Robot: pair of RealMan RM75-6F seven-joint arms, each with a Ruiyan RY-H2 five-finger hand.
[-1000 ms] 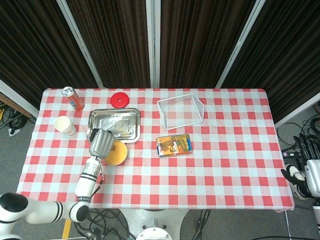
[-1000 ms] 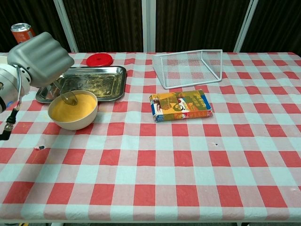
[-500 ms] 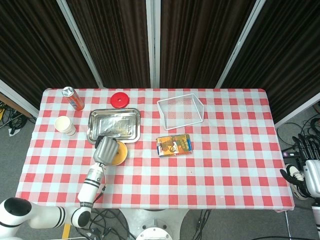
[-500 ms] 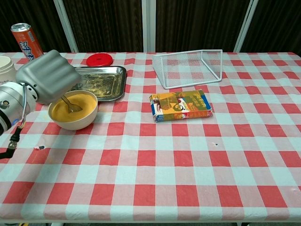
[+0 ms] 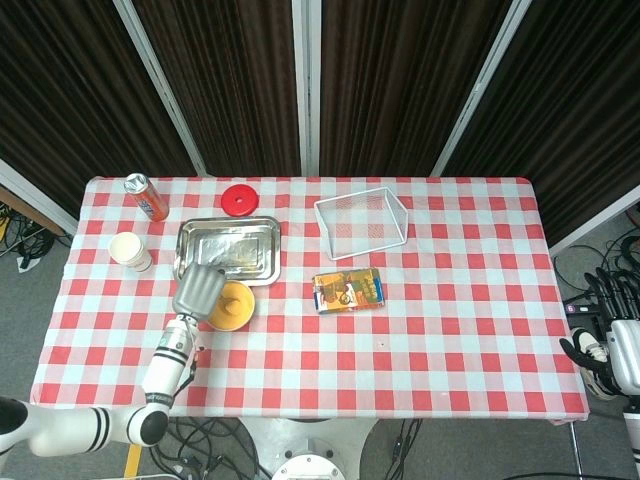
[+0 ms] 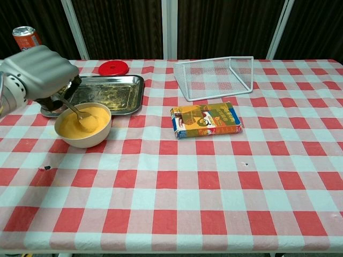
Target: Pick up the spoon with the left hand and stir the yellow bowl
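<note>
The yellow bowl (image 6: 83, 127) (image 5: 233, 305) stands on the checked cloth just in front of the metal tray, holding yellow contents. My left hand (image 6: 40, 78) (image 5: 197, 292) hovers over the bowl's left rim and grips the spoon (image 6: 75, 110). The spoon's handle slants down to the right and its tip dips into the yellow contents. In the head view the hand covers part of the spoon. My right hand (image 5: 610, 360) hangs beyond the table's right edge, holding nothing; how its fingers lie is hard to make out.
A metal tray (image 6: 115, 93) lies behind the bowl, with a red lid (image 6: 113, 68) and a soda can (image 6: 27, 37) further back. A white cup (image 5: 130, 251) stands left of the tray. A white wire basket (image 6: 217, 76) and a snack box (image 6: 206, 120) sit mid-table.
My left hand has swung left over the bowl's left rim, dragging the spoon through the yellow contents. The right hand has not moved.
</note>
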